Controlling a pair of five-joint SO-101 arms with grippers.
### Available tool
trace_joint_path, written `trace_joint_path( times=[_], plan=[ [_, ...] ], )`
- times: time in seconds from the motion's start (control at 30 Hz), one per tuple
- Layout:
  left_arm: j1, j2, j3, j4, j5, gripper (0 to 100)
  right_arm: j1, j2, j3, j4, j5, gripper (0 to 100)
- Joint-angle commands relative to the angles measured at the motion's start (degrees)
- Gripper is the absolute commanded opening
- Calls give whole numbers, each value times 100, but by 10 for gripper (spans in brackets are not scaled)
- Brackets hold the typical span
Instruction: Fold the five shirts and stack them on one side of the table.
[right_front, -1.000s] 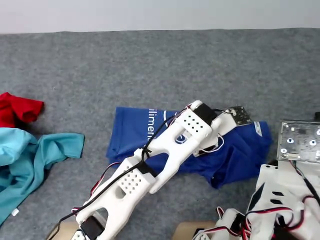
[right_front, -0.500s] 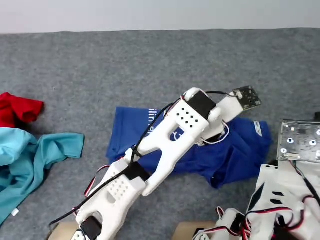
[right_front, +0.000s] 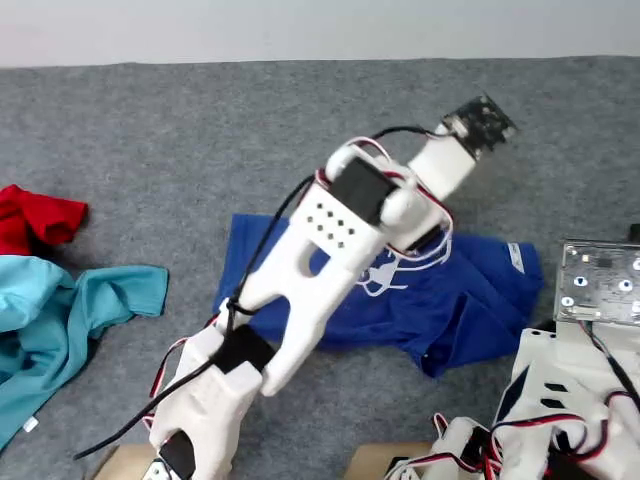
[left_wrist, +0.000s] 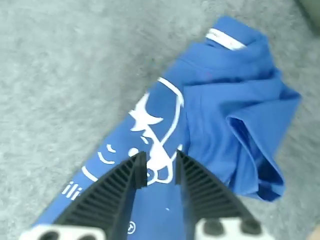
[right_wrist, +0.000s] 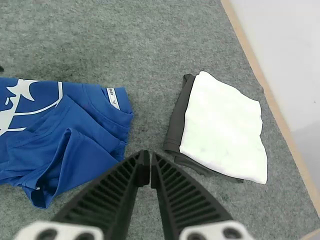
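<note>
Up comes my left arm off the blue shirt (right_front: 470, 300). I've got the left gripper (left_wrist: 159, 159) hanging over its white print, jaws slightly parted, holding nothing. Shirt lies rumpled on the table (right_front: 150, 150).

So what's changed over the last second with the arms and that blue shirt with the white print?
The left arm lifted off the blue printed shirt and swung its wrist toward the far side of the grey table, uncovering the white print. The left gripper now hangs open above the shirt, holding nothing. The blue shirt, the crumpled red shirt, the teal shirt and the right arm stayed put.
</note>
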Motion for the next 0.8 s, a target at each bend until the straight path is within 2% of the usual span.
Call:
trace_joint_path(
  times=[0.0,0.17,0.4,0.77],
  plan=[
    [158,-369,-215,141,-53,116,48,-13,26,207,26,11],
    [826,-369,303,141,-237,115,48,-13,26,207,26,11],
    [1662,-369,2158,88,-343,115,48,-13,26,207,26,11],
    [1811,-360,3415,-853,-853,116,48,-13,26,207,26,11]
  ],
)
